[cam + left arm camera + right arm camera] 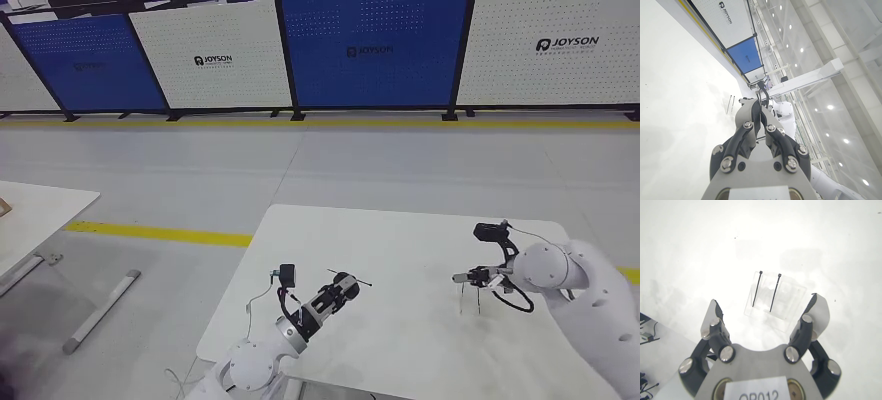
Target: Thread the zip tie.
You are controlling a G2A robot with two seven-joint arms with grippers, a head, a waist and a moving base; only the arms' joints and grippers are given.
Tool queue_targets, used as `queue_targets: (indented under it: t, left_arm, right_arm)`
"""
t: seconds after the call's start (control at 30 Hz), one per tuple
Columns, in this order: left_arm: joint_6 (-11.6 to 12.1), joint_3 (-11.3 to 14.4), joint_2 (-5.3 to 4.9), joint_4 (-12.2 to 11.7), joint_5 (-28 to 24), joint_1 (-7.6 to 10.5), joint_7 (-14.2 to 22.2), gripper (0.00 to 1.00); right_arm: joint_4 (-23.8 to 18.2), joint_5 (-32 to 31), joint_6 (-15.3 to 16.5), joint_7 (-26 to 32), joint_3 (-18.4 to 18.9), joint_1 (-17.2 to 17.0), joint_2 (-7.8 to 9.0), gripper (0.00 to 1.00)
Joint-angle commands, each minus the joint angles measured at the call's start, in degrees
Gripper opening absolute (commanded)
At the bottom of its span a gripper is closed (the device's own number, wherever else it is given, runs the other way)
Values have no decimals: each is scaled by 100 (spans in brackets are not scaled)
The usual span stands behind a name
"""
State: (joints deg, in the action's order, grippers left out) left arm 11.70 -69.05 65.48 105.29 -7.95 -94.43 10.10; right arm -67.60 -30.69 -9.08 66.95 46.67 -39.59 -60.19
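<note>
Zip ties (757, 289), two on clear plate (791, 306), right pincer (765, 298) spread above, left pincer (760, 103) pinching third tie (362, 283)

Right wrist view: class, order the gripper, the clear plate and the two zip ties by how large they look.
1. right gripper, largest, though nearness to the camera inflates it.
2. clear plate.
3. one zip tie and the other zip tie: they look alike, so unranked.
</note>
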Motion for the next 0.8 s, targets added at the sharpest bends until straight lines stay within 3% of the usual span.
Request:
queue_targets:
  t: [0.0, 0.4, 0.43, 0.47, 0.5, 0.53, 0.57, 0.63, 0.77]
  left_arm:
    - [0, 0, 0, 0, 0, 0, 0, 0]
    - [0, 0, 0, 0, 0, 0, 0, 0]
    - [0, 0, 0, 0, 0, 0, 0, 0]
    - [0, 0, 0, 0, 0, 0, 0, 0]
    - [0, 0, 0, 0, 0, 0, 0, 0]
    - [0, 0, 0, 0, 0, 0, 0, 0]
    - [0, 0, 0, 0, 0, 0, 0, 0]
    - [0, 0, 0, 0, 0, 0, 0, 0]
    - [0, 0, 0, 0, 0, 0, 0, 0]
  right_arm:
    - [-21, 55, 11, -80, 19, -10, -9, 100]
    - [-160, -97, 103, -208, 53, -130, 1, 100]
    - [-189, -117, 74, -194, 55, -138, -1, 88]
    - [-218, -153, 58, -170, 50, -143, -2, 59]
    - [-244, -200, 13, -140, 51, -148, -3, 50]
    - [-260, -241, -18, -114, 49, -151, -3, 53]
    - [-268, -248, -36, -74, 51, -159, -4, 46]
    - [-218, -279, -93, 28, 53, -155, -10, 42]
    - [-38, -279, -175, 125, 16, -127, -48, 47]
